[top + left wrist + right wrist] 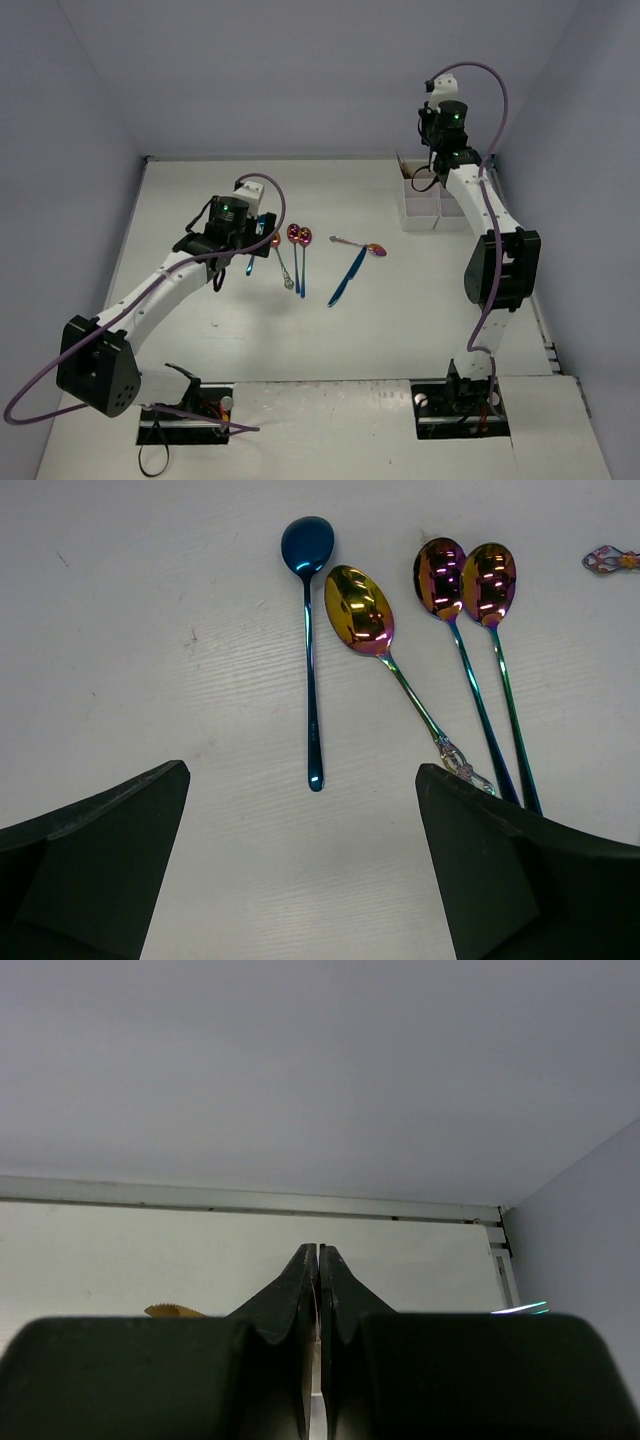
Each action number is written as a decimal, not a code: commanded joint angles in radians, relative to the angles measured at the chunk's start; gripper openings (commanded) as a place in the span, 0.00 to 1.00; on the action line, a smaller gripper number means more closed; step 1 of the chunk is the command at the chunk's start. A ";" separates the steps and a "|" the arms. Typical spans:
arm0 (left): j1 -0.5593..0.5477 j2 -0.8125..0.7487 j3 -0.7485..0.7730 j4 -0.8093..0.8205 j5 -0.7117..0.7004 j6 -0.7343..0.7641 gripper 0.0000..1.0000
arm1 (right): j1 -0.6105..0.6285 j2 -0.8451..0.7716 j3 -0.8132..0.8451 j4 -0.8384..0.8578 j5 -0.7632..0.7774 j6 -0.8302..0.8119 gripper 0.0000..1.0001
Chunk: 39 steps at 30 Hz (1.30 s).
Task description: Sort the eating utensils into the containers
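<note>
Several iridescent utensils lie mid-table. In the left wrist view I see a blue spoon [310, 680], a gold spoon [358, 610] and two purple spoons [440, 575] side by side. A blue knife [347, 276] and a small pink spoon [362, 246] lie further right. My left gripper [302, 810] is open and empty, well above the table, with the blue spoon's handle end in view between its fingers. The white tray [436, 208] stands at the back right with a gold serrated knife [175, 1310] leaning in it. My right gripper [319, 1250] is shut, raised above the tray.
The table's back edge [250, 1200] meets the pale wall just behind the tray. The right arm [500, 260] stretches tall along the table's right side. Purple cables loop off both arms.
</note>
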 commanded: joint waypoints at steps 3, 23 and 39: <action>0.007 0.012 0.044 0.042 -0.055 0.038 0.96 | -0.008 0.006 0.002 0.211 -0.020 -0.005 0.00; 0.007 0.003 0.053 0.045 -0.042 0.048 0.96 | 0.000 -0.039 -0.260 0.272 -0.046 0.038 0.09; -0.006 -0.019 0.072 0.037 0.131 -0.031 0.96 | -0.001 -0.266 -0.312 0.131 -0.151 0.120 0.54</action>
